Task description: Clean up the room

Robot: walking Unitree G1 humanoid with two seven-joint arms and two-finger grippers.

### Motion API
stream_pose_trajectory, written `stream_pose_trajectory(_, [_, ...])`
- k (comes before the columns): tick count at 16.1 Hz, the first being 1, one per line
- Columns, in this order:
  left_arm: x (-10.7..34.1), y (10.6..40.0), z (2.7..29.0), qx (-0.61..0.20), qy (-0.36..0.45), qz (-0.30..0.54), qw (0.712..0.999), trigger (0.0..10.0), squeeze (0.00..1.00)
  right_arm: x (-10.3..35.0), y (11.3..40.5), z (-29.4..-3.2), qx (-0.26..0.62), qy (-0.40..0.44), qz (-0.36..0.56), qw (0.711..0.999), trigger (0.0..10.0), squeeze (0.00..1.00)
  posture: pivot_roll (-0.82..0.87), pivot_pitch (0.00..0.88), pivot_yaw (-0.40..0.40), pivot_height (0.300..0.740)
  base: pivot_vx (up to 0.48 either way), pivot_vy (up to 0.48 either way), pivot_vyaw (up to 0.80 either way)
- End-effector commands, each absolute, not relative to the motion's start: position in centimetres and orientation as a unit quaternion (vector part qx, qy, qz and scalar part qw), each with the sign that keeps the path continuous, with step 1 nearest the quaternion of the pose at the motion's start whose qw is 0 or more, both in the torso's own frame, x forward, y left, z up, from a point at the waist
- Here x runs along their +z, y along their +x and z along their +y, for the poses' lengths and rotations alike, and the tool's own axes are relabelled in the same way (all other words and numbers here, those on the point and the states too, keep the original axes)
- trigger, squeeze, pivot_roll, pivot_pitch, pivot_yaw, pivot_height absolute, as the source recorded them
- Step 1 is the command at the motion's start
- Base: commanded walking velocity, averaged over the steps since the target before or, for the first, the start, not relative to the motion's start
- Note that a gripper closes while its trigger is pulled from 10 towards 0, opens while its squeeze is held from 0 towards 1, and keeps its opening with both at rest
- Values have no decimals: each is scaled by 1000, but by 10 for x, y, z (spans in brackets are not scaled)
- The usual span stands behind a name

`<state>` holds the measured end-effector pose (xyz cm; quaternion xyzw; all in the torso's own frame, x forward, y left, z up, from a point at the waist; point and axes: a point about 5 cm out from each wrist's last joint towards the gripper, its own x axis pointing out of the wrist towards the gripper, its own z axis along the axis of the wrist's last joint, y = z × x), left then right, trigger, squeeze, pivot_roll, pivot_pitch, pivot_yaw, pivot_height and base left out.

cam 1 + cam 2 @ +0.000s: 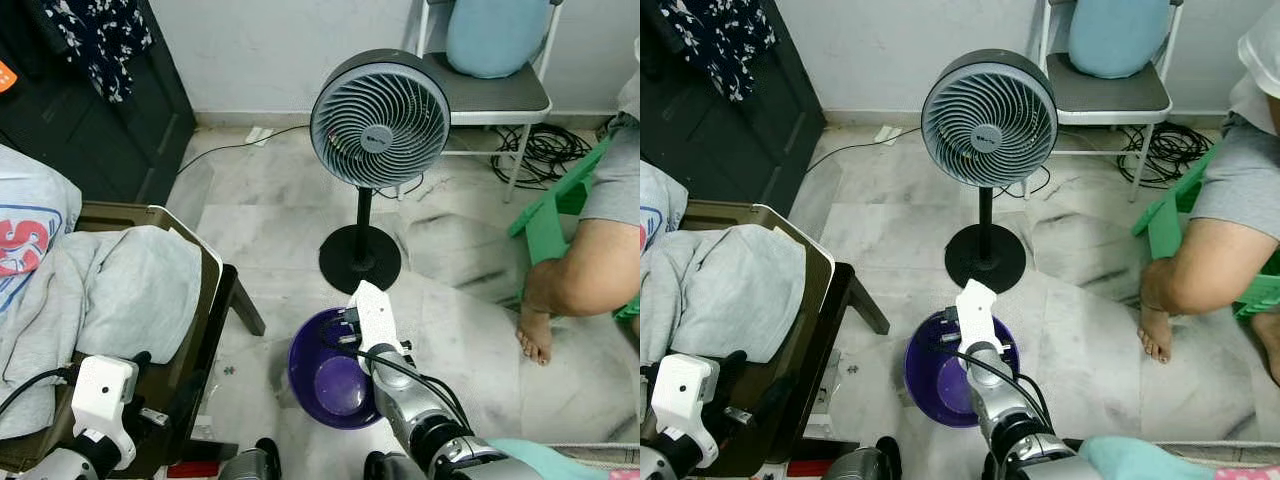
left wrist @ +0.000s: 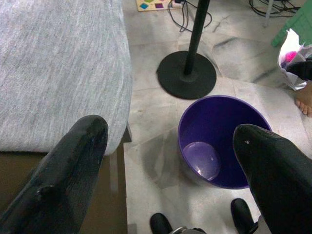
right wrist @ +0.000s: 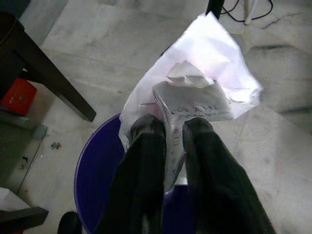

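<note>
crumpled paper (image 3: 195,92): 1, in right end effector (image 3: 173,134) | purple bin (image 1: 325,375): 1

Glossy purple plastic bin (image 1: 330,385), crumpled white paper (image 3: 195,92), grey cloth (image 2: 58,68).

bin (image 1: 325,385) mouth open, fan base (image 1: 360,259) just beyond

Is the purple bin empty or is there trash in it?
Empty so far. The purple bin shows a bare bottom, and the right gripper holds the crumpled paper above it.
</note>
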<state>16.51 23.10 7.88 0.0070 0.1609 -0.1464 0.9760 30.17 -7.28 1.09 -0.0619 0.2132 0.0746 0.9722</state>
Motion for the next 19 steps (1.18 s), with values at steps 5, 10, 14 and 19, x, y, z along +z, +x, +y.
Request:
stream_pose_trajectory(5, [78,164,238,-134,18,169,976,10000,0,14,303,-67,80,-54,201,975,10000,1000,72,239,79,740,0,0,0])
stream_pose_trajectory(10, [78,166,238,-130,20,167,977,10000,0,17,305,-68,77,-52,195,976,10000,1000,73,234,79,740,0,0,0])
stream_pose_trajectory(14, [79,179,234,-128,15,149,980,10000,0,30,316,-74,69,-42,161,984,10000,1000,44,192,68,740,0,0,0])
stream_pose_trajectory(19, [92,219,198,-168,-32,90,981,10000,0,65,331,-105,52,-34,57,996,10000,1000,-49,106,42,740,0,0,0])
